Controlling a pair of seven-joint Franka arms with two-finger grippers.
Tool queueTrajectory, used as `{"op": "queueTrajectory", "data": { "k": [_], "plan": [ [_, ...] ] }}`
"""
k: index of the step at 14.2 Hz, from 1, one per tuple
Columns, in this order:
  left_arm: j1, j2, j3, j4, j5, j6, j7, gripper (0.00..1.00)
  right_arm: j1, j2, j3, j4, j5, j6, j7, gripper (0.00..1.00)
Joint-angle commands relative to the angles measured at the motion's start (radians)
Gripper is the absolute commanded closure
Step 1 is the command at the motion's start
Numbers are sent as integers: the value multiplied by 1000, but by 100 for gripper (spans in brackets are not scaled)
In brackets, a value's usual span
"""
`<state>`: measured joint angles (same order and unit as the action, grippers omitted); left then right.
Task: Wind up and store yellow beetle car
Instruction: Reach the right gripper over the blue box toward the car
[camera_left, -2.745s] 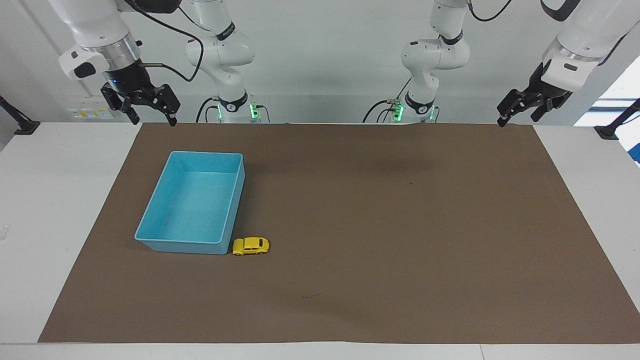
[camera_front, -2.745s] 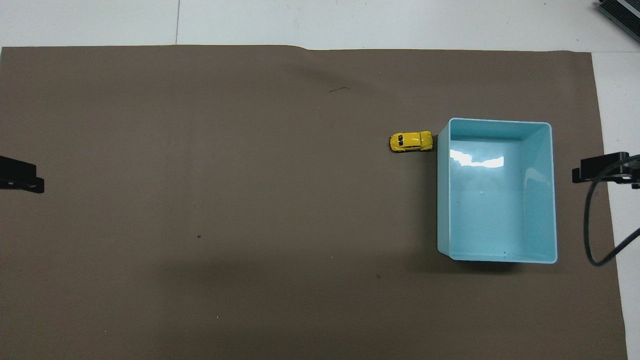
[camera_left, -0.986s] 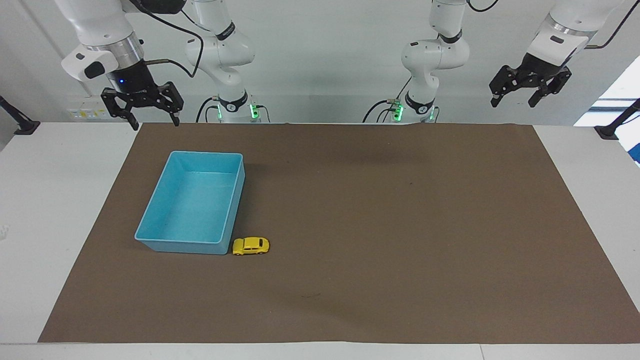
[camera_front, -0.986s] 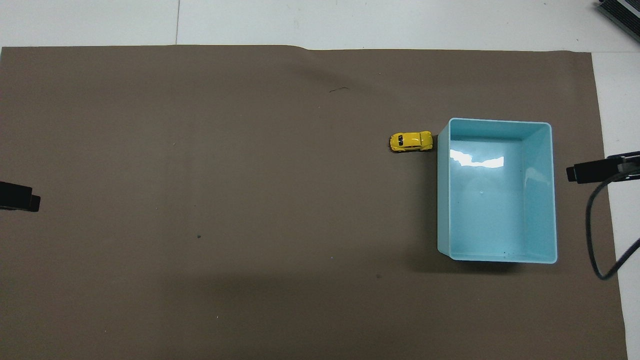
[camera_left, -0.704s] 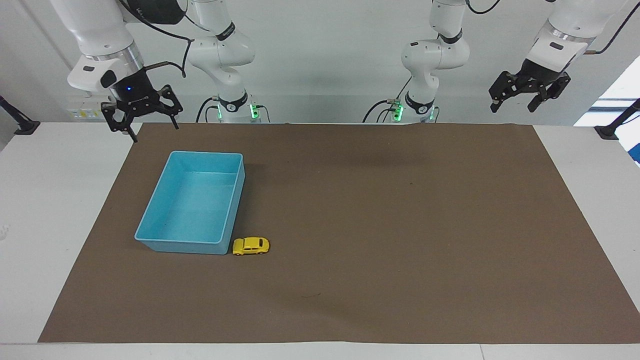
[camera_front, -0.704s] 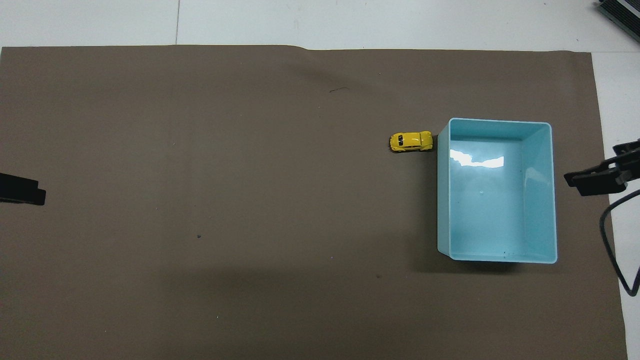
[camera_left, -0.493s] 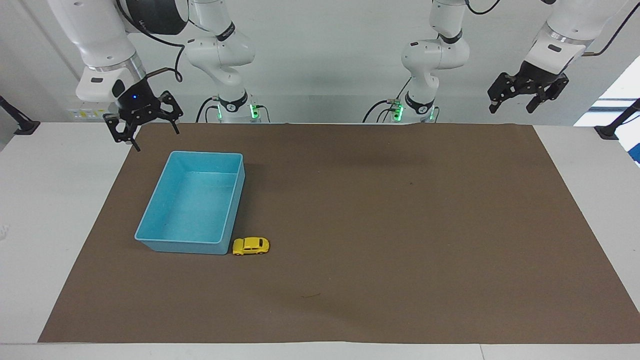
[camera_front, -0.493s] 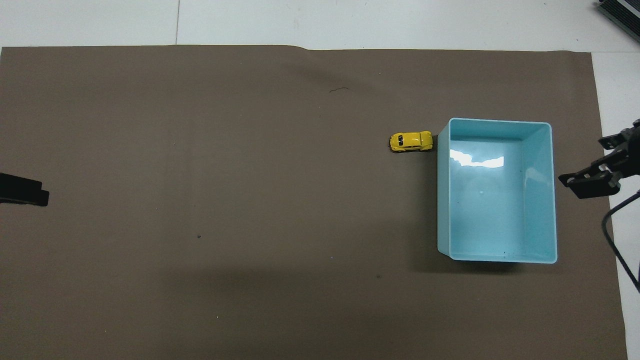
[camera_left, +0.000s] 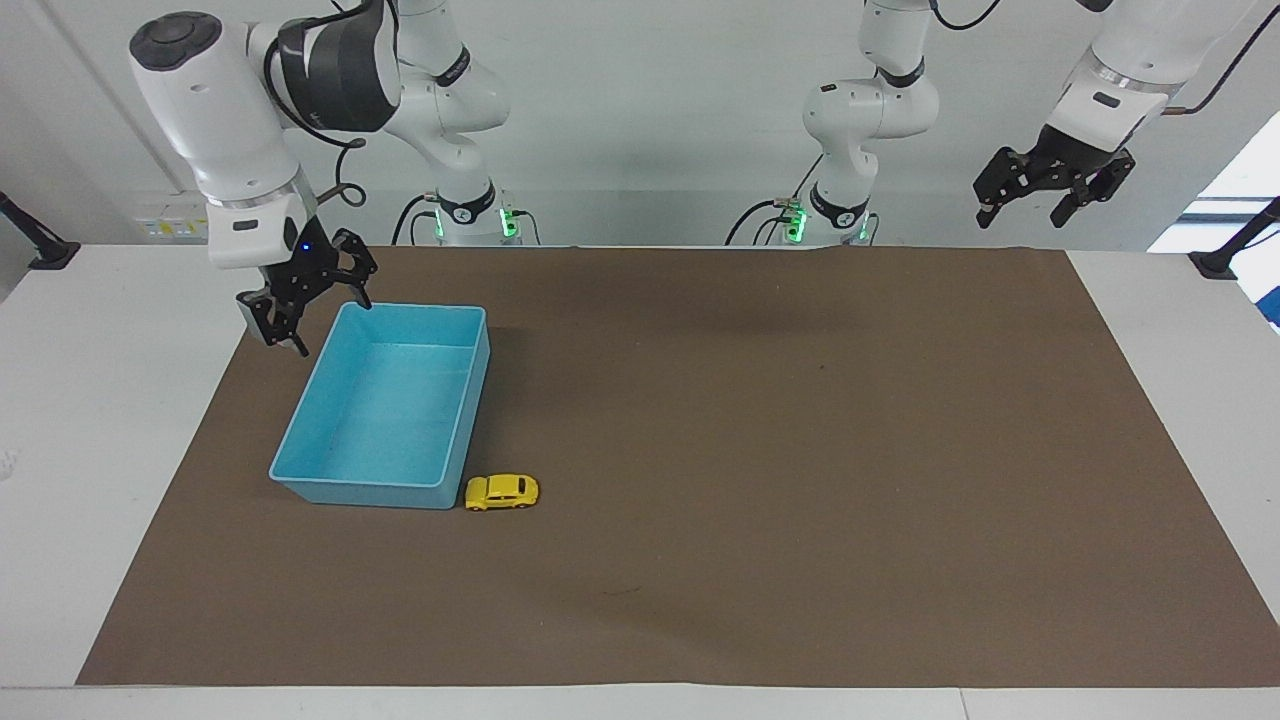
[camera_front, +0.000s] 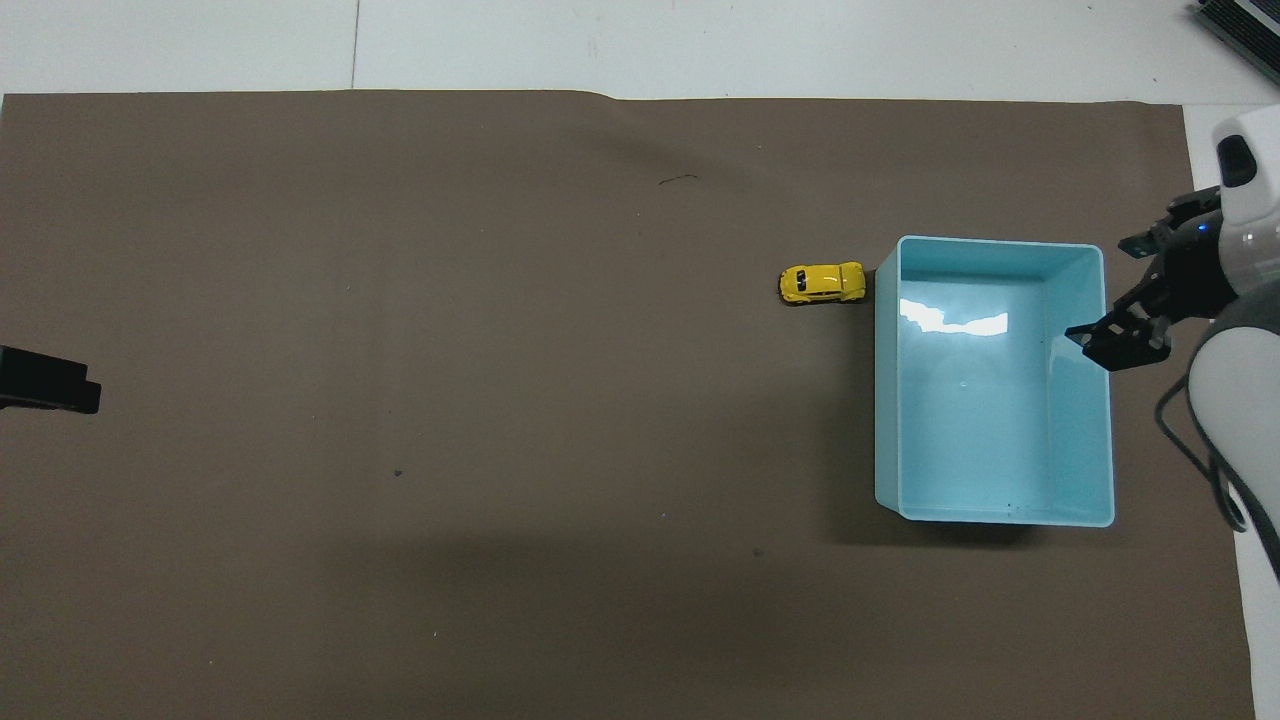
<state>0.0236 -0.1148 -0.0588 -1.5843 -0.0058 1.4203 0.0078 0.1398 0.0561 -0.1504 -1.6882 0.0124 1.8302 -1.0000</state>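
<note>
The white worktop is the largest thing here, and a brown mat covers most of it, leaving bare strips along the edges at both arms' ends.

On the mat, toward the right arm's end of the worktop, stands a light-blue bin, a rectangular open tray with its long sides running from the robots' edge toward the edge away from them. Its inside holds nothing that can be seen.

The right arm comes down from the robots' edge, and the right end effector hangs over the bin's half farthest from the robots, at the outer side toward the worktop's end. Its fingers are spread wide and it carries nothing. In the overhead view it sits at the bin's outer long rim.

The left arm waits raised over the middle of the mat's short edge, at its own end of the worktop. The left end effector is up in the air, fingers wide apart, with nothing in it. Only a dark tip shows at the border of the overhead view.

The yellow beetle car stands on its wheels on the mat, just beside the bin's corner farthest from the robots, on the side toward the mat's middle. Seen from above, the car lies crosswise to the bin's long sides, one end nearly touching the wall.
</note>
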Motion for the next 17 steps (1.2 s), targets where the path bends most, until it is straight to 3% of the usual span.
{"op": "queueTrajectory", "data": {
  "k": [1,17],
  "plan": [
    [24,-13,-1,-16,-19,11,-6,0,18,57,5,36,-5,29,-43,0],
    [25,-13,-1,-16,-19,11,-6,0,-6,435,150,366,8,99,-138,0]
  ]
}}
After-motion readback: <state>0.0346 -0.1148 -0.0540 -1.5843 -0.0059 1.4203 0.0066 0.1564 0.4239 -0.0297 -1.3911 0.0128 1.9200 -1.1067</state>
